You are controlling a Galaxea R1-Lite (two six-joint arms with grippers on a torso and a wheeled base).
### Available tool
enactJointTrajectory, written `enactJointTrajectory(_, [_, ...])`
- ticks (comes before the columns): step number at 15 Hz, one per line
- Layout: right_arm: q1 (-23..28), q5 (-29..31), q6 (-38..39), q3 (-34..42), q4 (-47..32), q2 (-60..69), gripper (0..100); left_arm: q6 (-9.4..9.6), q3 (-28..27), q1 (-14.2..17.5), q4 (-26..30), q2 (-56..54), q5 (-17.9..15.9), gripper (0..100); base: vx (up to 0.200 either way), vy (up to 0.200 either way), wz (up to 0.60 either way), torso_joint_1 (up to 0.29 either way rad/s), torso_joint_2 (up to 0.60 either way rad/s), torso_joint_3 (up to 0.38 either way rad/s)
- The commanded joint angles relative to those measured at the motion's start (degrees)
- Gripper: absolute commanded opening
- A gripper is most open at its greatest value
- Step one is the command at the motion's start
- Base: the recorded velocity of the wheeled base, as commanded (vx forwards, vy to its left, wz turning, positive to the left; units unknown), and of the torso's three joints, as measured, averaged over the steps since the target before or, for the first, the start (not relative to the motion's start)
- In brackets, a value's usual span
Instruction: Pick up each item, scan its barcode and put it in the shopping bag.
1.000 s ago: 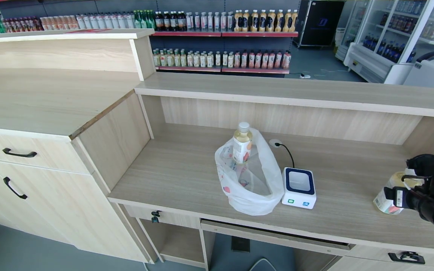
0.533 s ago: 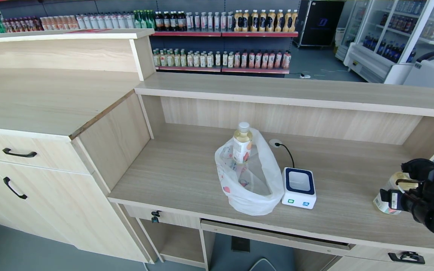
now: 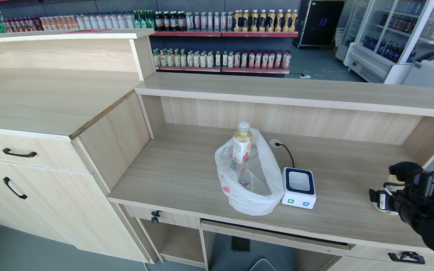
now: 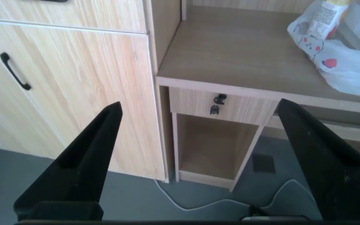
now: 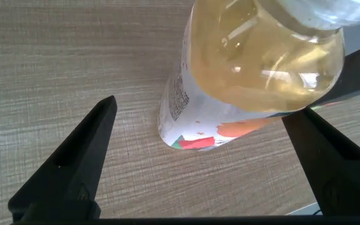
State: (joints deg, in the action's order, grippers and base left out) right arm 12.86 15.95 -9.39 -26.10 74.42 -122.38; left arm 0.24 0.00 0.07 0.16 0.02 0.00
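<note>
A clear bottle of yellow drink (image 5: 242, 81) with a white and red label stands on the wooden counter (image 3: 187, 169) at the far right. My right gripper (image 5: 205, 119) is open, one finger on each side of the bottle and apart from it. In the head view the right gripper (image 3: 388, 182) covers almost all of that bottle. A white shopping bag (image 3: 252, 188) sits open mid-counter with a second bottle (image 3: 242, 145) upright in it. The white scanner (image 3: 298, 187) stands just right of the bag. My left gripper (image 4: 200, 107) hangs open and empty in front of the counter's left part, higher than its top.
A black cable (image 3: 286, 150) runs from the scanner to a hole in the counter. A raised back shelf (image 3: 296, 92) overhangs the counter. A taller cabinet (image 3: 51, 101) with drawers stands on the left. Store shelves of bottles line the back wall.
My right gripper has slid left and down in the head view, closing in around the bottle and hiding more of it. The bottle, bag and scanner have stayed put.
</note>
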Motion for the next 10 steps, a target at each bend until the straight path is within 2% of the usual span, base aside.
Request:
enactJointTrajectory(1, [-0.7, 0.0, 0.0, -0.1, 0.6, -1.5, 100, 0.02, 0.0, 0.0, 0.0, 0.0, 0.0, 100, 0.000, 0.000, 0.00, 0.000, 0.00, 0.000])
enactJointTrajectory(5, [-1.1, 0.6, -0.1, -0.2, 1.7, -1.8, 100, 0.02, 0.0, 0.0, 0.0, 0.0, 0.0, 100, 0.000, 0.000, 0.00, 0.000, 0.00, 0.000])
enactJointTrajectory(10, [-1.2, 4.4, 1.2, -0.2, 1.7, -1.1, 100, 0.02, 0.0, 0.0, 0.0, 0.0, 0.0, 100, 0.000, 0.000, 0.00, 0.000, 0.00, 0.000])
